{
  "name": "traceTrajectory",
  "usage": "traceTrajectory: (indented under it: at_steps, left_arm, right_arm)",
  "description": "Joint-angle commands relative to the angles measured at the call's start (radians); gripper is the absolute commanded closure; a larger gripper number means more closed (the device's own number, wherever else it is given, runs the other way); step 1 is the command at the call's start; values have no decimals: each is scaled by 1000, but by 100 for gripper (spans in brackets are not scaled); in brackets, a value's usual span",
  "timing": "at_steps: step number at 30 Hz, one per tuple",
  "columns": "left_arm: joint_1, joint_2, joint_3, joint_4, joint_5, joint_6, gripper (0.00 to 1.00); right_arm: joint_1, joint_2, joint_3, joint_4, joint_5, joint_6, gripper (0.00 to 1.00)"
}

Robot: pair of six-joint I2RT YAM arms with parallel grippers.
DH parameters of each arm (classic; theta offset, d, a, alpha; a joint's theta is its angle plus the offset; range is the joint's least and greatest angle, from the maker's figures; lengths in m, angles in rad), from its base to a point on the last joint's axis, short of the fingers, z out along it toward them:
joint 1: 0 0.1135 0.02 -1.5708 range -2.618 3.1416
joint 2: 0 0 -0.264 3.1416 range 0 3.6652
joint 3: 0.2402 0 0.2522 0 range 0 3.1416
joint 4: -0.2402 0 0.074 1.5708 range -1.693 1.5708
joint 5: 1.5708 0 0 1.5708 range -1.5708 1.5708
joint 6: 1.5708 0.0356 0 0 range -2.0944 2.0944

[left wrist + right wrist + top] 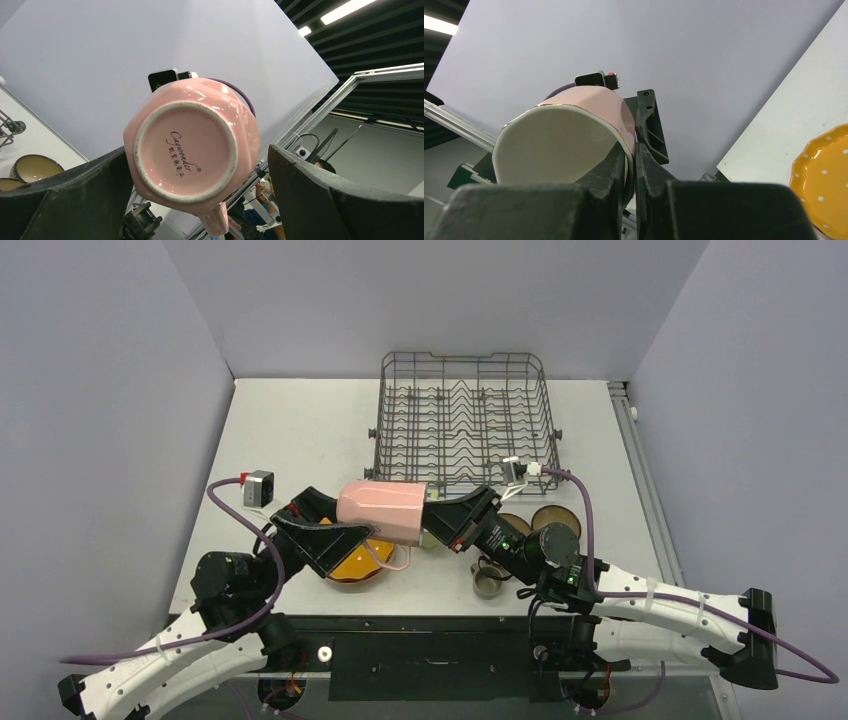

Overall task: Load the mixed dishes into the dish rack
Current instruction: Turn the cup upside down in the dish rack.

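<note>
The right pincer [631,165] pinches the rim of the pink mug [380,510], holding it sideways just short of the dish rack [462,357]. The left pincer [197,157] gapes wide around its base, seemingly for a handover.

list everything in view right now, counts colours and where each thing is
dish rack: one, grey wire, far middle of the table
pink mug: one, pink with a white inside, on its side in the air between the arms
orange plate: one, orange with white dots, on the table under the left arm
brown bowls: two, brown with tan insides, side by side by the rack's near right corner
small cup: one, grey, on the table beside the right arm
table: one, white
left claw: one, black, open, fingers flanking the mug's base
right claw: one, black, shut on the mug's rim
</note>
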Motion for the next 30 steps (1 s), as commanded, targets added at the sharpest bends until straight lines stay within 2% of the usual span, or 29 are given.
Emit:
traceTrajectory:
  at_steps: [1, 30]
  left_arm:
    - [-1, 7, 60, 86, 2, 29, 4]
    - [-1, 15, 102, 57, -18, 93, 3]
  right_arm:
    - [10, 1, 47, 189, 30, 18, 100]
    - [28, -33, 18, 169, 53, 6, 100]
